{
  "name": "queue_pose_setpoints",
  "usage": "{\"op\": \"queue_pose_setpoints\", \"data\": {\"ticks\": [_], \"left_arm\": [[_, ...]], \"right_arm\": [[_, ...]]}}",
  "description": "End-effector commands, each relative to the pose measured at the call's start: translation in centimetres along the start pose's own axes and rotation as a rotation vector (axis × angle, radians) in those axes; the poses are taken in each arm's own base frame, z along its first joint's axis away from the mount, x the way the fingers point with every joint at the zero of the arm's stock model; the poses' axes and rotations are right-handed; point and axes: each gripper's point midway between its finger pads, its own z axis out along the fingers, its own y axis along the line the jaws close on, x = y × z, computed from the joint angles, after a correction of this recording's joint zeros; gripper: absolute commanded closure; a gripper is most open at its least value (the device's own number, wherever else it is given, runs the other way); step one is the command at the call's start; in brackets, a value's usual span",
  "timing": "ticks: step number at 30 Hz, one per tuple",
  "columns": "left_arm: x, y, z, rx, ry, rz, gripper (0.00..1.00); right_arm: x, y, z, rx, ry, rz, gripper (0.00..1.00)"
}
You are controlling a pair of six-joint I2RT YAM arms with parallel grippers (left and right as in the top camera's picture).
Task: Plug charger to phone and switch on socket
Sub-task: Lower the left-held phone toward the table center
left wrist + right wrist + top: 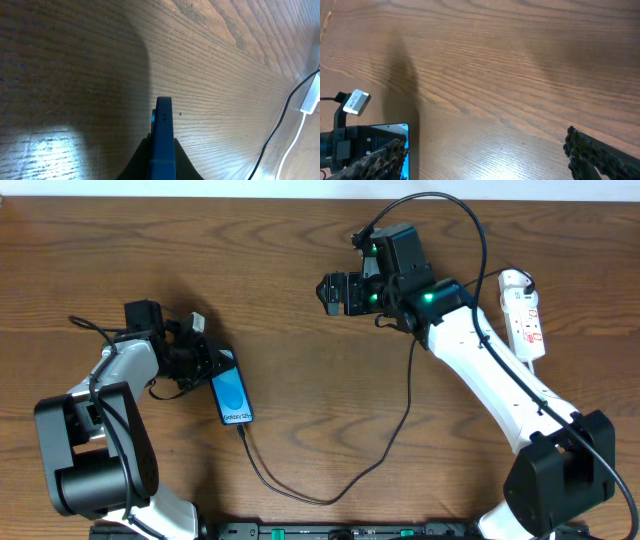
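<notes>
I counted one small black-framed smartphone with a bright blue screen (233,392), screen up and tilted, left of centre on the brown wooden bench (280,240), and my left hand (212,370) pinched its upper end. One long thin black charger cable (330,500) met the phone's lower edge and looped across the bench toward the right, where one narrow white power strip (524,315) lay near the far edge. Of my two hands, the right hand (334,292) hovered over bare wood near the middle, fingers spread wide, gripping nothing.
</notes>
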Motion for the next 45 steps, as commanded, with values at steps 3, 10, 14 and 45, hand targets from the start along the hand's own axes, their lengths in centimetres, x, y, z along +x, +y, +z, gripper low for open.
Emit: {"op": "queue_pose_setpoints", "data": {"ticks": [3, 10, 14, 45], "left_arm": [[0.5, 0.3, 0.2, -0.012, 0.014, 0.005, 0.93], [1.3, 1.3, 0.5, -0.047, 0.028, -0.009, 0.93], [1.7, 1.5, 0.7, -0.049, 0.036, -0.015, 0.92], [2.4, 2.6, 1.0, -0.091, 0.043, -0.024, 0.73]], "right_arm": [[-0.6, 0.8, -0.9, -0.004, -0.026, -0.029, 0.01], [-0.6, 0.8, -0.9, -0.005, -0.026, -0.029, 0.01], [-0.6, 0.8, -0.9, -0.004, -0.026, -0.029, 0.01], [-0.6, 0.8, -0.9, -0.004, -0.026, -0.029, 0.01]]}}
